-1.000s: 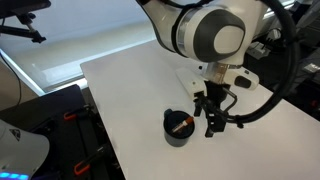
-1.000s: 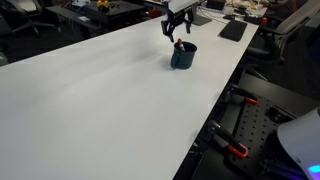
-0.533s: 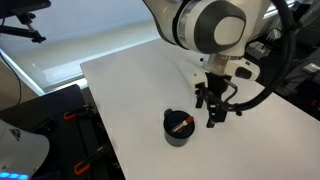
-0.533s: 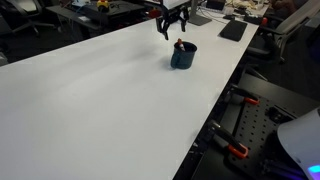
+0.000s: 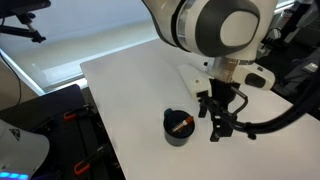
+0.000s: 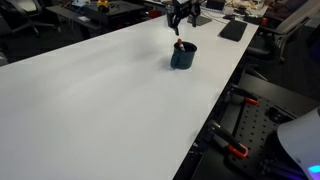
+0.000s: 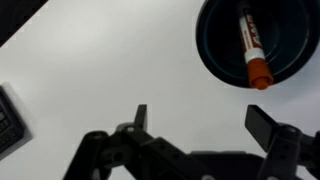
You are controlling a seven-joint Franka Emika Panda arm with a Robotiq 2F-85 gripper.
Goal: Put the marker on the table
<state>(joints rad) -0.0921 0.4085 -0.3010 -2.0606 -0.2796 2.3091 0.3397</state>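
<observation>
- Gripper [image 7: 203, 122]: I see it at the bottom of the wrist view, jaws spread wide with nothing between them, over the white table [image 7: 90, 70].
- Marker [image 7: 249, 42]: inside the black cup [image 7: 212, 45], upper right of the wrist view, with its orange end against the cup's lower wall.
- Cup, in an exterior view [image 5: 176, 138]: upright on the table, right of centre, with the gripper just right of it and not touching.
- Dark keyboard-like object [image 7: 8, 120]: left edge of the wrist view.

Bulky white arm [image 5: 195, 30], grey round joint cap [image 5: 237, 25], black hand [image 7: 200, 120], black cable [image 5: 262, 125]
</observation>
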